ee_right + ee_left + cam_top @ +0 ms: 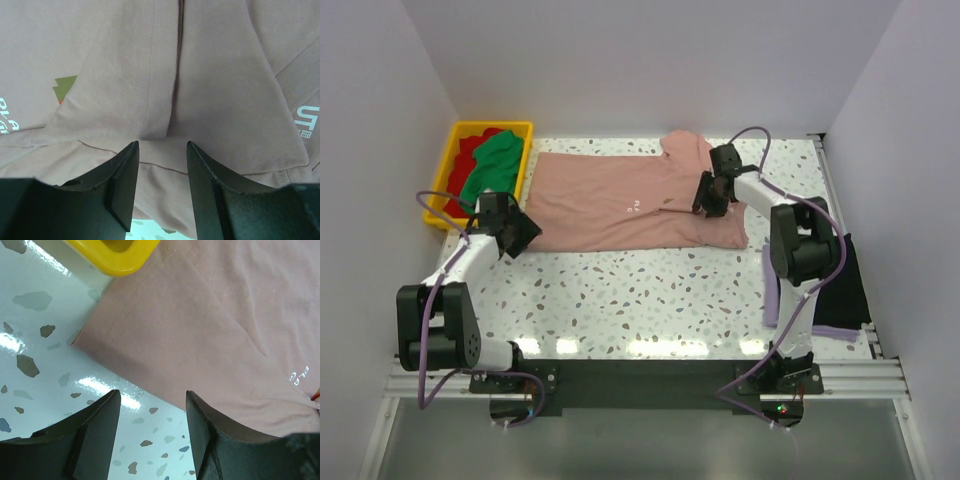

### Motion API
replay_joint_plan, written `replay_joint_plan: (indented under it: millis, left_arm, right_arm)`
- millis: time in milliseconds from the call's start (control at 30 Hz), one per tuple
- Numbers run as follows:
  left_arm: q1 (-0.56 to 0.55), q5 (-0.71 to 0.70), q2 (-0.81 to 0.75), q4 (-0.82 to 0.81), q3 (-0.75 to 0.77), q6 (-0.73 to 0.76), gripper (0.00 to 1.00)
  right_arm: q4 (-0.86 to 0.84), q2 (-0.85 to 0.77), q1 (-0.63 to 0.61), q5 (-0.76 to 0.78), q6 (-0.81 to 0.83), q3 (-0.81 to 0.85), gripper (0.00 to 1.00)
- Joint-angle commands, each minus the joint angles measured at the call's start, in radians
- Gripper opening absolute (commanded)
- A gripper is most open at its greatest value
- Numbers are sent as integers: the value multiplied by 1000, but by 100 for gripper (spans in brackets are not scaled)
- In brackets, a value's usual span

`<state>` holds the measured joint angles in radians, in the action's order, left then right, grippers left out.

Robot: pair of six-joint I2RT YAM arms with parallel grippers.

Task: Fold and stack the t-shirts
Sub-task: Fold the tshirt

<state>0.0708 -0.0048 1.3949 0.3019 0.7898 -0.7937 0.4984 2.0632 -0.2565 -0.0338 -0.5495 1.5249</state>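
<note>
Top: pink shirt flat on bench, just right of bin. Green shirt and red shirt in bin. Black shirt well apart from bin, partly behind right arm. Left tool near hem corner by bin, right tool over the end far from bin.

Left wrist: jaws apart, empty, over bare bench just off hem. Could miss cloth or snag bin. Tips in full view.

Right wrist: jaws apart, empty, above a crease. Might pinch extra layers. Print half out of frame.
</note>
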Motion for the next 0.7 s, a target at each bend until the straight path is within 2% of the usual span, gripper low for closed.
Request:
replay_joint_plan:
  millis: [0,167,267,500,667]
  left_arm:
    - [0,26,-20,-40,3,21,59]
    - [0,26,-17,-38,6,28,59]
    - [0,25,-11,-41,9,28,59]
    - [0,28,-5,-40,12,33,59]
    - [0,19,-2,-35,14,36,59]
  right_arm:
    - [-44,17,0,35,-32,26,46]
    - [-92,37,0,9,-55,21,34]
    - [-107,43,-1,-5,-63,26,32]
    - [-130,46,0,-23,-78,52,6]
    - [-127,95,0,-63,-81,161,0]
